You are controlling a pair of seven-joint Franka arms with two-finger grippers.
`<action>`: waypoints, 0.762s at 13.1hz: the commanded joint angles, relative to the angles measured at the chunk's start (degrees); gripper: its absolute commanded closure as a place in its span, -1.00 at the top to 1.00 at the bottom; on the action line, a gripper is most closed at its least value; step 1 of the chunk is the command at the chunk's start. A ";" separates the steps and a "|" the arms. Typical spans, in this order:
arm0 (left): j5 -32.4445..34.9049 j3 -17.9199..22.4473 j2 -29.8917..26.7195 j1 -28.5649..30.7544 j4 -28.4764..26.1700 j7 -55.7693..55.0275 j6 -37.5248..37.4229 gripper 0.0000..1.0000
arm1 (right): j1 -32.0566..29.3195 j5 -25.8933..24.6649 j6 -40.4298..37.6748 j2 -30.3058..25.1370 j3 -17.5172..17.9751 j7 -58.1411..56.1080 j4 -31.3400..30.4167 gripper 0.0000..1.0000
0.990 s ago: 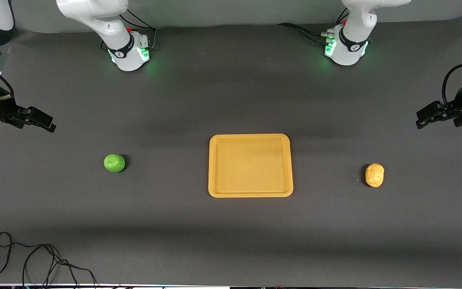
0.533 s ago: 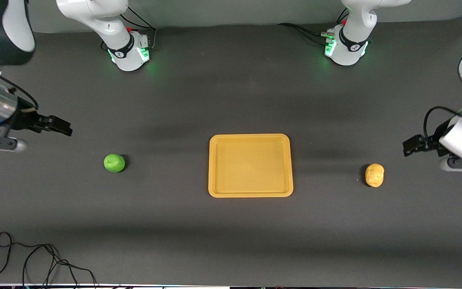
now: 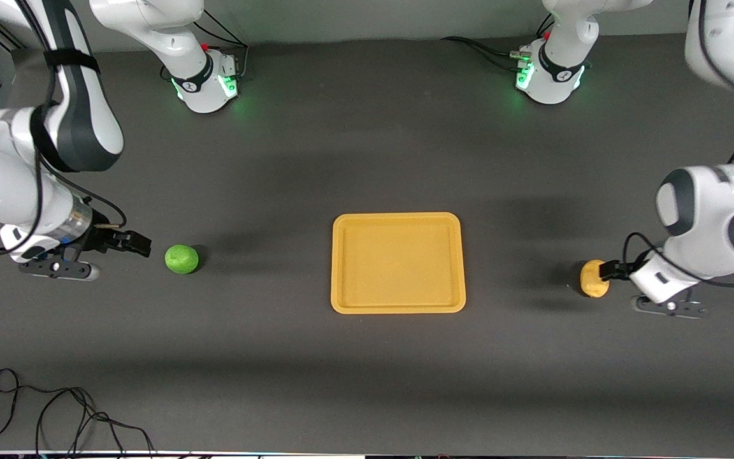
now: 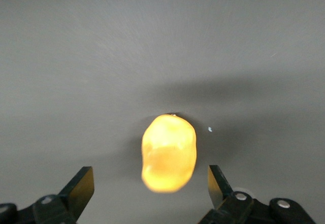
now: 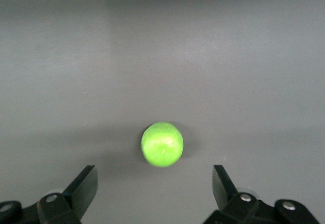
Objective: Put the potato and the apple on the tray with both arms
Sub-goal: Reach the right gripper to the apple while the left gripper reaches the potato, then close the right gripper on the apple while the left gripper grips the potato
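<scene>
The orange-yellow tray point(image 3: 398, 220) lies empty at the table's middle. The green apple point(image 3: 181, 259) sits on the mat toward the right arm's end; it also shows in the right wrist view point(image 5: 162, 144). My right gripper point(image 3: 139, 243) is open, well above the apple, apart from it. The yellowish-tan potato point(image 3: 592, 278) sits toward the left arm's end and shows in the left wrist view point(image 4: 168, 153). My left gripper point(image 3: 608, 270) is open, its fingertips still well above the potato, empty. In the left wrist view the potato lies just ahead of the open jaws.
A black cable point(image 3: 55, 414) loops on the mat near the front edge at the right arm's end. The two arm bases point(image 3: 204, 80) point(image 3: 548, 76) stand along the back. Bare dark mat surrounds the tray.
Both arms swung inward and down: the right gripper came down to well above the apple, the left gripper came down to well above the potato. Apple, potato and tray have not moved.
</scene>
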 commanded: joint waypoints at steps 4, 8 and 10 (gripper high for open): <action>0.61 0.08 4.48 -0.18 -4.68 0.02 7.72 1.00 | -0.15 0.18 24.29 8.29 -0.20 -0.30 -13.10 1.00; 0.44 -0.01 4.22 -0.18 -4.59 0.02 7.63 1.00 | 0.11 0.10 30.11 14.82 0.15 -0.91 -13.19 1.00; 0.27 -0.01 3.95 -0.18 -4.51 0.02 7.63 1.00 | 0.11 0.19 30.02 15.18 0.15 -0.48 -13.71 0.93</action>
